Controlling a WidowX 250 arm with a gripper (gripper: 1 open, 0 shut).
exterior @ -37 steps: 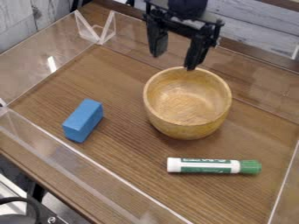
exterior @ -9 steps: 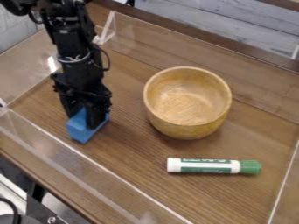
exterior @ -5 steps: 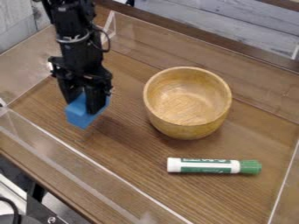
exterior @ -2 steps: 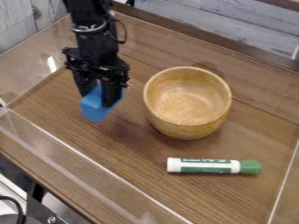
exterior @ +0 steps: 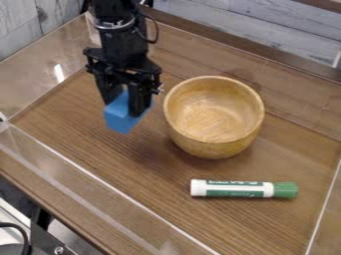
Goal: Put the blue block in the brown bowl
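Blue block (exterior: 123, 115), small, matte and rectangular with rounded edges, hangs pinched between the black fingers of the hand (exterior: 127, 98), its long axis close to level. It sits above the dark wood-grain bench (exterior: 160, 189), just left of the round, thick-walled, light-brown wooden bowl (exterior: 213, 117) with visible grain. The fingers cover the block's upper part. A white-and-green marker (exterior: 244, 188) lies flat near the front. Clear plastic walls (exterior: 54, 189) edge the bench.
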